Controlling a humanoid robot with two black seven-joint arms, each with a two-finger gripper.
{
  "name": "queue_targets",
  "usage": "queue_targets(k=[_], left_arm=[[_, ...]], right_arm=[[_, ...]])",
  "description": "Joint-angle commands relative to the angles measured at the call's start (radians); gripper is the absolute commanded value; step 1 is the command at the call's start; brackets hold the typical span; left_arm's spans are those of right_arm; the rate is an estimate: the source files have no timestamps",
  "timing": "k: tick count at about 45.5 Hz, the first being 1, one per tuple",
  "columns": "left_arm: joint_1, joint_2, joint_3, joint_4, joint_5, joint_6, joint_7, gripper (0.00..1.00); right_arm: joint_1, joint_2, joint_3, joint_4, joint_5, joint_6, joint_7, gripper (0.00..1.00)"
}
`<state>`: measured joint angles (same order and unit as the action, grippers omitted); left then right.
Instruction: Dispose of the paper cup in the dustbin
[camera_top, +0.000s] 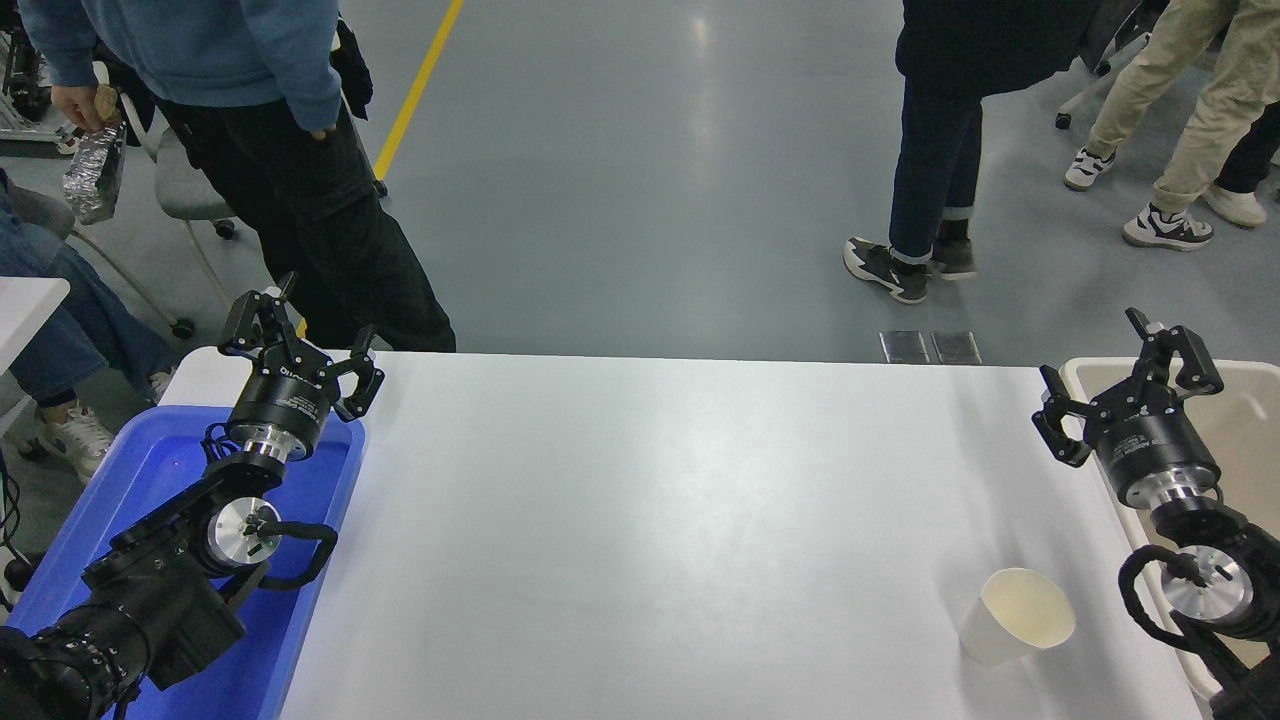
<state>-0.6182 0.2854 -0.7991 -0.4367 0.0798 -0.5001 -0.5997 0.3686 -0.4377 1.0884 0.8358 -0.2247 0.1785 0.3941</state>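
Observation:
The paper cup stands upright on the white table near its front right corner, white outside and cream inside. The beige dustbin sits off the table's right edge, partly hidden by my right arm. My right gripper is open and empty, hovering at the dustbin's far-left rim, well behind and to the right of the cup. My left gripper is open and empty, parked at the far left above the blue tray.
A bright blue plastic tray lies at the table's left edge under my left arm. Several people stand on the grey floor beyond the far edge, one close to the far left corner. A chair stands there too.

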Motion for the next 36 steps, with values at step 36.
queue_targets(k=[36], left_arm=[[0.0, 0.0, 0.0, 0.001, 0.0, 0.0, 0.0, 1.0]], right_arm=[[0.027, 0.007, -0.004, -0.006, -0.007, -0.002, 0.0, 1.0]])
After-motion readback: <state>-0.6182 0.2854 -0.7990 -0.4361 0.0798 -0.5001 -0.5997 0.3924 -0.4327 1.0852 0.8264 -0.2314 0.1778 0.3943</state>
